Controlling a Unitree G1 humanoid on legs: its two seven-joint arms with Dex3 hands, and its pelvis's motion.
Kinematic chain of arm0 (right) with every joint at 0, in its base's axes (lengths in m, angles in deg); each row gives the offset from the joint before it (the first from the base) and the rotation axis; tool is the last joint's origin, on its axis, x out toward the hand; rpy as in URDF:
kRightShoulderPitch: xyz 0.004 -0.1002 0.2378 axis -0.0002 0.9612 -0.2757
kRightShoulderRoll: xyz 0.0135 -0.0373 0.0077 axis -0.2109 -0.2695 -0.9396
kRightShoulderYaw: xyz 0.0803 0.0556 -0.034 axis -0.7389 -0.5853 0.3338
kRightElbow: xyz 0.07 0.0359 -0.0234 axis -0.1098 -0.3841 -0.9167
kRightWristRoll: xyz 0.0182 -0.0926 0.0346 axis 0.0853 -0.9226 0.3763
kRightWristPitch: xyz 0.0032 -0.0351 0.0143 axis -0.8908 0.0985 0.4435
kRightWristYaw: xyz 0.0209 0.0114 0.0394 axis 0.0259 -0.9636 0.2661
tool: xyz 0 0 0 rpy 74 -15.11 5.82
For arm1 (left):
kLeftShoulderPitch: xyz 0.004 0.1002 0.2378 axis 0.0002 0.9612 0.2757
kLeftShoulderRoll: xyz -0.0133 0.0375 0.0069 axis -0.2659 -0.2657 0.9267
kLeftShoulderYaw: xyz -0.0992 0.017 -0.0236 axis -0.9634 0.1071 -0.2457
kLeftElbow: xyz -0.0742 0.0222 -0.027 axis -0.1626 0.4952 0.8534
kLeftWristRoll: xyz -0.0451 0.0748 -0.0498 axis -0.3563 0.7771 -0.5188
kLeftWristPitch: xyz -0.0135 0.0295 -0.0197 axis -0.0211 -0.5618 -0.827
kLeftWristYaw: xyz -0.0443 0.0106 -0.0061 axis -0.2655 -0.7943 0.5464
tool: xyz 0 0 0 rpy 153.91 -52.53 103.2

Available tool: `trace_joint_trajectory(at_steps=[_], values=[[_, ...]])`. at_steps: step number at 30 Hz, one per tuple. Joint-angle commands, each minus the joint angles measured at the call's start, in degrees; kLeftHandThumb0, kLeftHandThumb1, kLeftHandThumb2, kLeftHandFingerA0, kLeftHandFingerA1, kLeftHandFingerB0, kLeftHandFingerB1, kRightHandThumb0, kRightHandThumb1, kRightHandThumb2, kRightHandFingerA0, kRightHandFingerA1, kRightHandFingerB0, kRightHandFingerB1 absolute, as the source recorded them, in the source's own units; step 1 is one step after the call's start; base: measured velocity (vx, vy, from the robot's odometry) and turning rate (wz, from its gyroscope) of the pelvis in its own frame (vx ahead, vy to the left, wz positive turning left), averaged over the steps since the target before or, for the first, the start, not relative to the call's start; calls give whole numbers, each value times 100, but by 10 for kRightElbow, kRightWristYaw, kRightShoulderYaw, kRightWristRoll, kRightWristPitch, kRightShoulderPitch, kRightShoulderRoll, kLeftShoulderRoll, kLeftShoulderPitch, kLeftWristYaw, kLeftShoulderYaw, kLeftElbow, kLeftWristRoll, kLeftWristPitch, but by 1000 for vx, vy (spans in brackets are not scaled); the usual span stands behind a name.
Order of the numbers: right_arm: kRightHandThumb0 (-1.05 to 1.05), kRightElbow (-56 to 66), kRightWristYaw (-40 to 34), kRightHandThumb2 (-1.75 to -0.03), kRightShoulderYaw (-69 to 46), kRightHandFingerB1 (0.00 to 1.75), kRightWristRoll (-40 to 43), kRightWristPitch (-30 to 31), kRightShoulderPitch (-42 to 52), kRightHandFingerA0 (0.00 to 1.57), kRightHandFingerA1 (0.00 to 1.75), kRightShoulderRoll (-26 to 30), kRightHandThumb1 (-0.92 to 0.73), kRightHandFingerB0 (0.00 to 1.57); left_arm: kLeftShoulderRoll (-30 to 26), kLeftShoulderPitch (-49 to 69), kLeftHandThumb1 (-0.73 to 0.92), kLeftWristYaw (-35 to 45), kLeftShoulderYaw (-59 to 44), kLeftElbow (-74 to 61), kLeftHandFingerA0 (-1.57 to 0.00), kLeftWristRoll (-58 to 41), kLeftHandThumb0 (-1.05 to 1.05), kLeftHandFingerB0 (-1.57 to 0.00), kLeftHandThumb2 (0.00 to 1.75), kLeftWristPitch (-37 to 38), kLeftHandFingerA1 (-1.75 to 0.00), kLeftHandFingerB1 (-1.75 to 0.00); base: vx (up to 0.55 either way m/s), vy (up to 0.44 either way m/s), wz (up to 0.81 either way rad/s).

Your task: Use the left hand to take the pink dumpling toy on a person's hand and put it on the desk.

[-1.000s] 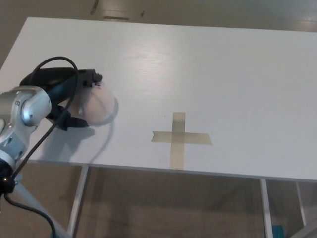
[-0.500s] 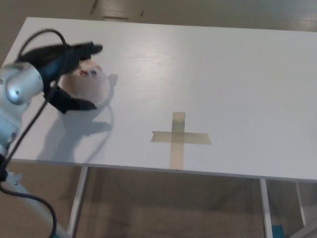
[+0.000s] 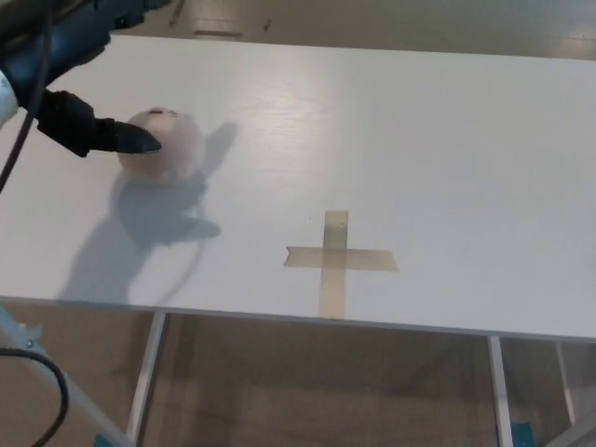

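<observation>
White tabletop (image 3: 447,140) fills most of the head view, with a cross of tan tape (image 3: 337,261) near its front edge and brown floor visible beyond and beneath. We see no person's hand in this picture, and the right hand is not in view.

We locate the pink dumpling toy (image 3: 168,146) on the left part of the tabletop, well apart from the tape cross. It appears to rest on the surface, with its shadow directly below and beside it. The left hand (image 3: 88,102) enters from the upper left corner. One black finger (image 3: 116,138) points at the toy's left side and reaches its edge; the upper fingers sit above and to the left, clear of the toy. We judge the left hand to be spread and holding nothing.

We judge the task to be nearly complete: the toy lies on the tabletop and is not gripped. What remains, as far as we can tell, is for the left hand to clear the toy without nudging it.
</observation>
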Motion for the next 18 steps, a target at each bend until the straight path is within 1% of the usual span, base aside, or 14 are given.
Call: trace_joint_trajectory(at_steps=[1, 3, 4, 5, 6, 7, 8, 9, 10, 11, 13, 14, 15, 18], values=[[-28, -1, 3, -61, -1, 42, 3, 10, 3, 57, 42, 1, -71, 55, -30, 59, 52, 41, -52, -118, 0, -64, -98, 0, 67, -2, -1, -10, 0, 0, 0], [-28, -1, 4, -61, 0, 42, 2, 11, 4, 57, 42, 4, -71, 55, -36, 110, 52, 53, -99, -207, 0, -101, -98, 0, 67, -13, -2, -12, 0, 0, 0], [-28, -1, 3, -61, 1, 42, 0, 11, 3, 57, 42, 4, -71, 55, -35, 136, 42, 54, -122, -245, 0, -117, -80, 0, 88, -14, 0, -7, 0, 0, 0], [-35, -1, 3, -87, 3, 55, -2, 12, 2, 51, 56, 3, -58, 48, -30, 167, 42, 55, -149, -284, 0, -136, -79, 0, 87, -10, -1, -8, 0, 0, 0], [-35, -1, 3, -87, 3, 55, -2, 12, 2, 51, 56, 3, -58, 48, -30, 167, 42, 55, -149, -284, 0, -136, -79, 0, 87, -10, -1, -8, 0, 0, 0], [-35, -1, 3, -87, 7, 54, -5, 11, 2, 50, 56, 2, -58, 48, -12, 229, 49, 57, -203, -358, 0, -176, -86, -1, 62, 0, -22, -25, 0, 0, 0], [-35, -1, 3, -87, 7, 54, -5, 11, 2, 50, 56, 2, -58, 48, -12, 229, 49, 57, -203, -358, 0, -176, -86, -1, 62, 0, -22, -25, 0, 0, 0], [-35, -2, 3, -86, 12, 54, -10, 10, 5, 51, 56, -2, -58, 46, 28, 320, 24, 55, -275, -451, 0, -239, -32, 0, 84, 24, -49, -46, 0, 0, 0], [-35, -2, 4, -86, 13, 54, -11, 9, 6, 51, 56, -2, -58, 46, 39, 342, 24, 53, -290, -470, 0, -254, -32, 0, 84, 32, -49, -46, 0, 0, 0], [-28, -2, 3, -61, 15, 42, -11, 8, 9, 57, 42, -3, -71, 54, 56, 375, 29, 50, -310, -495, -8, -276, -26, -8, 86, 45, -51, -49, 0, 0, 0], [-28, -3, 3, -61, 15, 42, -11, 7, 11, 57, 42, -4, -71, 54, 68, 399, 29, 49, -323, -510, -8, -291, -26, -8, 86, 54, -51, -49, 0, 0, 0], [-28, -3, 3, -61, 15, 42, -9, 6, 14, 57, 42, -5, -71, 55, 82, 426, 45, 49, -335, -524, -38, -312, -42, -33, 67, 65, -44, -40, 0, 0, 0], [-28, -2, 3, -61, 14, 42, -8, 6, 17, 57, 42, -6, -71, 55, 101, 462, 45, 49, -350, -542, -38, -339, -42, -33, 67, 80, -44, -40, 0, 0, 0], [-26, -3, -3, -61, 16, 42, -9, 1, 28, 57, 42, -9, -71, 54, 145, 598, 61, 77, -400, -602, -65, -461, -23, -51, 58, 80, -45, -38, 0, 0, 0]])
